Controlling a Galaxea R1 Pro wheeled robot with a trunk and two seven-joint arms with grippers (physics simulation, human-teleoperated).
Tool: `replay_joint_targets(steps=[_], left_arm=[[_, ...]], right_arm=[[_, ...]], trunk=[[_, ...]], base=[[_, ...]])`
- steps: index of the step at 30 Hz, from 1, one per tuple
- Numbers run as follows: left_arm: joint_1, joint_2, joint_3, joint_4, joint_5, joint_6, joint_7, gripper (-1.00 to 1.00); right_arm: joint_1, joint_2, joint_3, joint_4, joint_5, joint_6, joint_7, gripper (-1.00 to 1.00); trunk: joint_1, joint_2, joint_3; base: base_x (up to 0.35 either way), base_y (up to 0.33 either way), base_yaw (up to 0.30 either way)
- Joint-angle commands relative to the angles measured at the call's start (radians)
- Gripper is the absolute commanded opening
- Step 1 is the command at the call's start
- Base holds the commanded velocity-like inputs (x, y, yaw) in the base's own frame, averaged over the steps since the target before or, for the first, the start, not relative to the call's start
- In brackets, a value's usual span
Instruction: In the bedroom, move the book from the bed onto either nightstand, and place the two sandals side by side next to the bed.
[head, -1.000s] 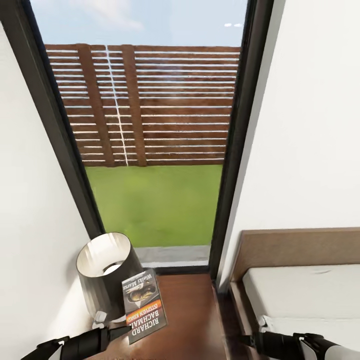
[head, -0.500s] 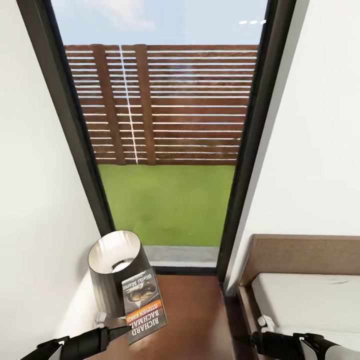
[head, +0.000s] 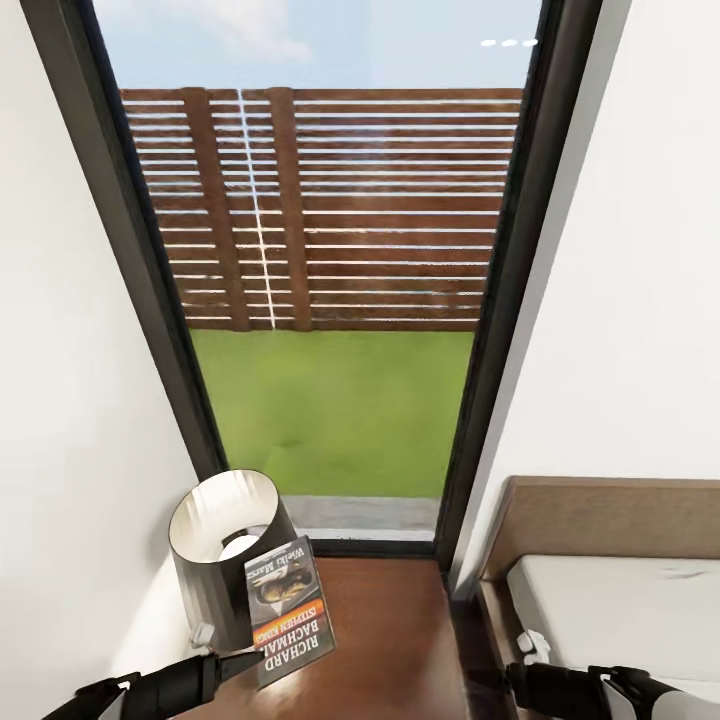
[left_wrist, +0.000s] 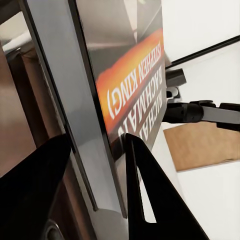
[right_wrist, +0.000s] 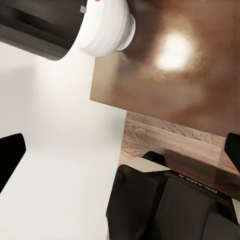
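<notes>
The book (head: 288, 610), dark grey with an orange band, stands nearly upright above the nightstand (head: 390, 640), a glossy reddish-brown top under the window. My left gripper (head: 238, 664) is shut on the book's lower edge; in the left wrist view the black fingers (left_wrist: 150, 200) clamp the thin book (left_wrist: 130, 85). To the right lies the bed (head: 620, 600) with its wooden headboard (head: 610, 515). My right gripper (head: 505, 682) hangs between nightstand and bed, and its fingertips (right_wrist: 10, 155) sit wide apart, open. The sandals are out of view.
A dark lamp (head: 225, 555) with a white base (right_wrist: 107, 25) occupies the nightstand's left rear, right behind the book. White walls close in on both sides of the tall dark-framed window (head: 500, 300). Wood-plank floor (right_wrist: 165, 137) shows beside the nightstand.
The whole picture has slid rightward, so the camera has turned a little left. The book stays held in my left gripper at the same place in the view.
</notes>
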Motion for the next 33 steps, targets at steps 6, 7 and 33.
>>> replay_joint_targets(steps=[6,7,33], left_arm=[[-0.001,-0.065,0.007,-0.004,-0.011,0.011,0.156,-1.0],[-0.001,-0.076,0.006,-0.005,-0.012,0.011,0.194,-1.0],[0.0,-0.185,-0.017,-0.03,-0.03,0.014,0.314,-1.0]], right_arm=[[-0.002,-0.006,0.006,0.002,-0.012,0.009,0.009,1.0],[-0.002,-0.007,0.006,0.002,-0.012,0.009,0.009,1.0],[-0.003,-0.182,-0.005,-0.567,-0.014,0.715,0.441,1.0]], trunk=[[0.001,-0.002,-0.002],[0.001,-0.002,-0.002],[0.001,-0.002,-0.002]], base=[[0.0,0.0,0.0],[0.0,0.0,0.0],[0.0,0.0,0.0]])
